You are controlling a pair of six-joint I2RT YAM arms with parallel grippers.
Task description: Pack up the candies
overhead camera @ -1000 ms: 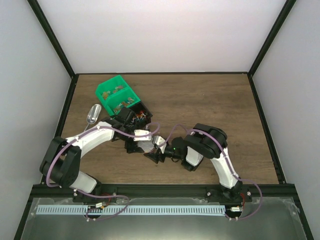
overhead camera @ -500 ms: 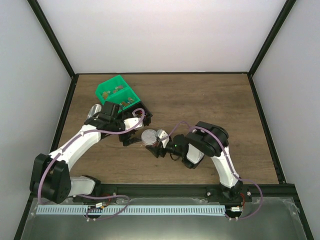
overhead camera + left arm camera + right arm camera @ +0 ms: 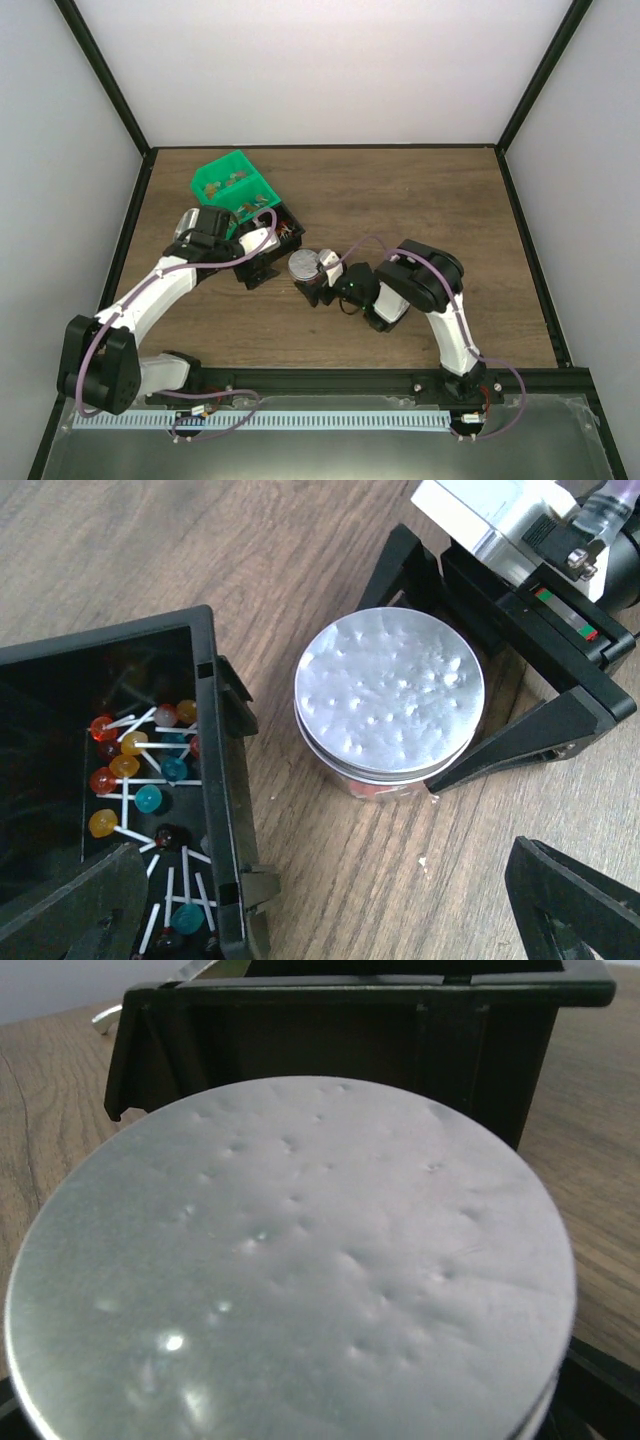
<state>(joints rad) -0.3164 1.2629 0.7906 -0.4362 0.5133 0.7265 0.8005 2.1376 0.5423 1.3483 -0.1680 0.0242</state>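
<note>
Small round candies (image 3: 135, 770) on white sticks (red, orange, teal) lie heaped in a black bin (image 3: 205, 710) on the wooden table (image 3: 300, 540). Just beside the bin stands a clear jar (image 3: 365, 778) capped with a dimpled metal lid (image 3: 390, 670), with reddish contents showing under the rim. The right gripper (image 3: 405, 690) straddles the jar; whether its fingers press it cannot be told. The left gripper (image 3: 325, 865) hangs above, jaws spread wide, holding nothing.
</note>
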